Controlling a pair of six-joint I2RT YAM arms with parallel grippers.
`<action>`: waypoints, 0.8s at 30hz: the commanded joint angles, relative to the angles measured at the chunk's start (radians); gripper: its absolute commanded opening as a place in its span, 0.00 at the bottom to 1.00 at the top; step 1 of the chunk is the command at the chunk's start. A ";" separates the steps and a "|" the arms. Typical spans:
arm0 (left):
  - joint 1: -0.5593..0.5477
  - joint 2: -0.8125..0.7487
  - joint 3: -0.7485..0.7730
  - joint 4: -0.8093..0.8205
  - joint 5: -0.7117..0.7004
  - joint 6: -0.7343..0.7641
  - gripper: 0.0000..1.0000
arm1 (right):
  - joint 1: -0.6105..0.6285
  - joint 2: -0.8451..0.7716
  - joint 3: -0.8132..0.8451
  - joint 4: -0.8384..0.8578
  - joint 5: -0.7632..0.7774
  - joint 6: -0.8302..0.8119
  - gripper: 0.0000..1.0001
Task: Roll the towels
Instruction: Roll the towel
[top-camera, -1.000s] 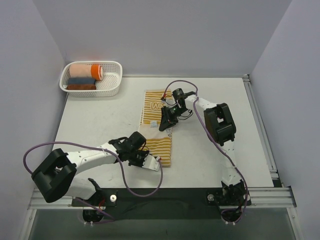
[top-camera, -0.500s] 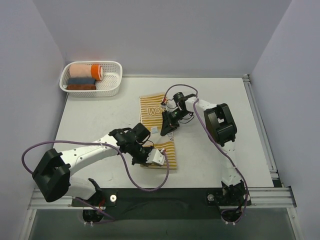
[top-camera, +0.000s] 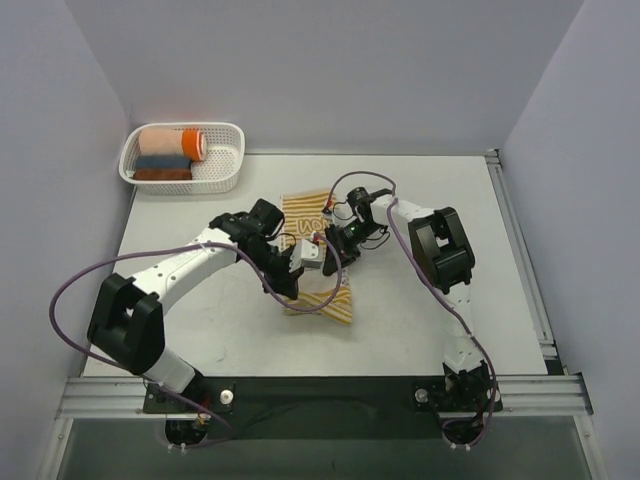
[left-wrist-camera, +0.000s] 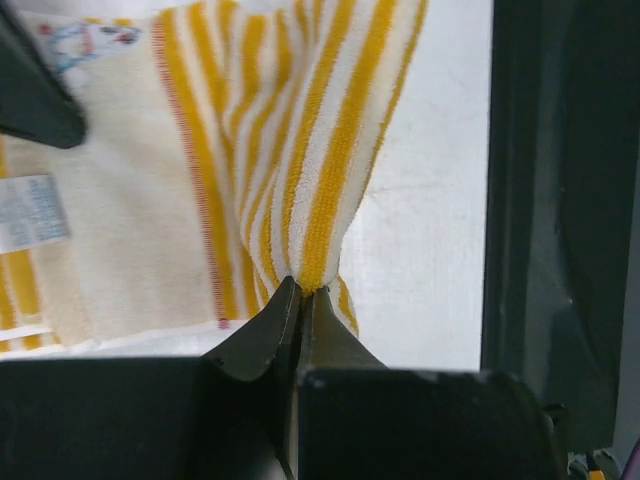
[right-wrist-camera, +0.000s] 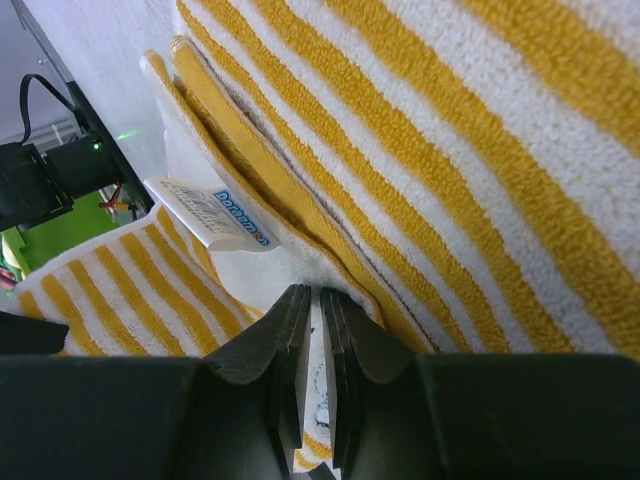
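The yellow-and-white striped towel lies folded near the table's middle, its near part lifted off the table. My left gripper is shut on a bunched striped edge of the towel and holds it up. My right gripper is shut on the towel's white edge, next to a small white care label. The two grippers are close together over the towel. A cartoon figure shows at the top left of the left wrist view.
A white basket stands at the far left corner with a peach-and-orange roll, a grey-blue roll and a reddish-brown roll. The table's dark front edge shows in the left wrist view.
My left gripper has carried the towel's near end up and toward the far side, from the front edge to beside the right gripper. The towel is now doubled over and shorter.
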 joint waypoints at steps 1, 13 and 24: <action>0.049 0.065 0.099 -0.023 0.090 -0.004 0.00 | 0.005 -0.048 0.019 -0.056 0.043 -0.036 0.14; 0.179 0.326 0.316 -0.023 0.142 -0.027 0.02 | -0.067 -0.100 0.161 -0.091 0.033 -0.010 0.21; 0.268 0.548 0.466 -0.025 0.203 -0.143 0.06 | -0.202 -0.233 0.081 -0.099 -0.153 -0.029 0.60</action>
